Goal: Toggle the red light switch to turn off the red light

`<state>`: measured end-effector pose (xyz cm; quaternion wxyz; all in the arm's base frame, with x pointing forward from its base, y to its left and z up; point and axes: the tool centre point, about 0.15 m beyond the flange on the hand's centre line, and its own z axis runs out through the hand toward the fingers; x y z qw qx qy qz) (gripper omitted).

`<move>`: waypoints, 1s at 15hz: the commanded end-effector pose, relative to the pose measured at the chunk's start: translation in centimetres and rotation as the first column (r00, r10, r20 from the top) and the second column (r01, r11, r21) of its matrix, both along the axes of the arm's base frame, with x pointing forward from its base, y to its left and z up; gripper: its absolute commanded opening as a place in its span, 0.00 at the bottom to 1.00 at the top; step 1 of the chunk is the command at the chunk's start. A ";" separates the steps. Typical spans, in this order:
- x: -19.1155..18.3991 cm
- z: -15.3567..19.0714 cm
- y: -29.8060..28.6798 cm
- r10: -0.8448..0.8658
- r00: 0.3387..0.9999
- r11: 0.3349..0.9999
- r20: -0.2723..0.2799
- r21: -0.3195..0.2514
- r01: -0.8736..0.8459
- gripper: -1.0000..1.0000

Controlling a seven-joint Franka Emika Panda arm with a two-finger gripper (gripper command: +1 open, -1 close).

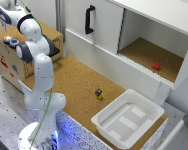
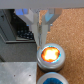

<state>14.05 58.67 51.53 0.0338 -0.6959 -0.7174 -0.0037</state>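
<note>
The red light switch (image 2: pixel 51 54) is a round push-button with a pale rim, and its top glows bright orange-red. It sits on the wooden box (image 1: pixel 11 62) at the exterior view's far left, where it shows as a small round button (image 1: pixel 6 38). My gripper (image 2: pixel 41 41) hangs just above the switch's edge. Its fingers (image 2: pixel 37 25) are pressed together and hold nothing. In the exterior view the arm reaches over the box and the gripper itself is hard to make out.
A matching blue-topped button (image 2: pixel 50 79) sits beside the red one (image 1: pixel 15 43). On the cork table are a white bin (image 1: pixel 105 121) and a small dark object (image 1: pixel 98 93). A small red block (image 1: pixel 155 65) lies in the open cabinet, left of which is a black handle (image 1: pixel 89 19).
</note>
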 end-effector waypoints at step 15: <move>2.7 -8.3 0.2 -0.008 0.998 1.000 -0.058 0.019 0.009 0.00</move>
